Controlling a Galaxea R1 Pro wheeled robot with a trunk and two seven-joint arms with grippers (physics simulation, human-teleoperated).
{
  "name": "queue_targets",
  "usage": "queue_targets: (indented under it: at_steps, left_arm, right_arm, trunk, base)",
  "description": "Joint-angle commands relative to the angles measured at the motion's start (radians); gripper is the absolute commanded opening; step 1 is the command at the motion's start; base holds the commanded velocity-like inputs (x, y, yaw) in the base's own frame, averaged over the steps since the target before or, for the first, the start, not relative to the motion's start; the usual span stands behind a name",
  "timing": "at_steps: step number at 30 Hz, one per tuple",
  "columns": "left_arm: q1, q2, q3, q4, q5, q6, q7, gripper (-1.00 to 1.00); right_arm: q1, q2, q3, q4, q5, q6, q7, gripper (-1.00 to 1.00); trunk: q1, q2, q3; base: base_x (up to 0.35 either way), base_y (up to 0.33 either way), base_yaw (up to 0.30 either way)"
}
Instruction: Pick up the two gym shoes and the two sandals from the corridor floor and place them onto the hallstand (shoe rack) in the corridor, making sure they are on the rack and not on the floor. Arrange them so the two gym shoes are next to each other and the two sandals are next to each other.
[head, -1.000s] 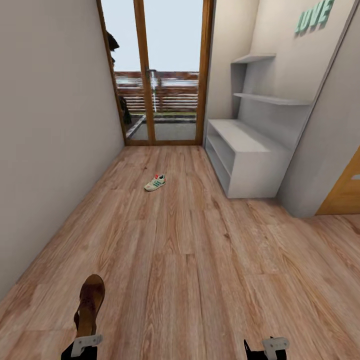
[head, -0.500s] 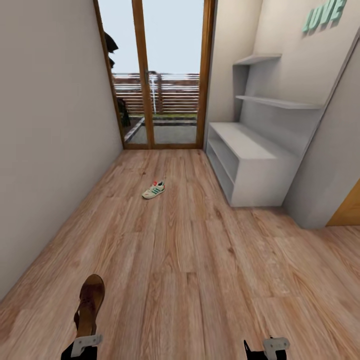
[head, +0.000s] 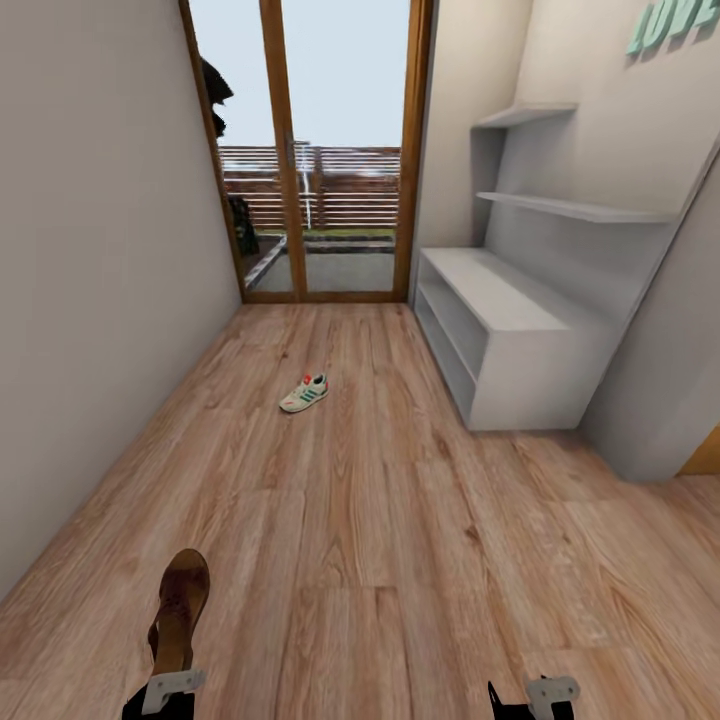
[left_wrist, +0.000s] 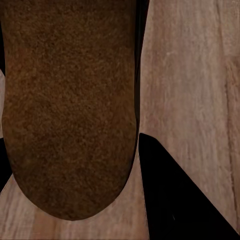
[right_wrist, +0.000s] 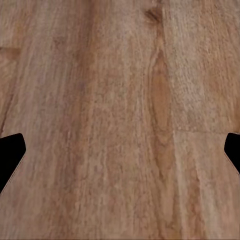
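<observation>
So the light brown wood-plank corridor floor (head: 400, 540) is wide open. A white sneaker with teal stripes (head: 304, 393) lies mid-floor, well apart from the pale-grey shoe rack (head: 520, 350) along the right edge. Left gripper (head: 172, 690) fingers pinch a dark-brown flat sandal (head: 180, 605); right gripper (head: 535, 695) fingers (right_wrist: 10, 155) spread, low.

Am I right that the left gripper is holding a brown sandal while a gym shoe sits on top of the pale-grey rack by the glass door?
Not quite. The left gripper does hold the brown sandal, but the gym shoe lies on the corridor floor, apart from the pale-grey rack, as the head view shows.
</observation>
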Motion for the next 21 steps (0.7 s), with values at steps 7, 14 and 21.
queue_targets:
  at_steps: [7,14,21]
  left_arm:
    - [0.000,0.000,0.000,0.001,0.005,-0.002,-0.002,-1.00]
    - [0.000,0.000,0.000,0.001,0.005,-0.002,-0.002,-1.00]
    - [0.000,0.000,0.000,0.001,0.005,-0.002,-0.002,-1.00]
  right_arm:
    - [-0.001,0.000,-0.006,0.001,0.010,-0.003,0.000,1.00]
    - [-0.001,0.001,-0.006,0.001,0.010,-0.003,0.000,1.00]
    - [-0.001,0.001,-0.006,0.001,0.010,-0.003,0.000,1.00]
  trunk:
    - [0.000,0.000,-0.001]
    - [0.000,0.000,-0.001]
    - [0.000,0.000,-0.001]
  base:
    - [0.340,0.000,0.000]
    - [0.340,0.000,0.000]
    - [0.340,0.000,0.000]
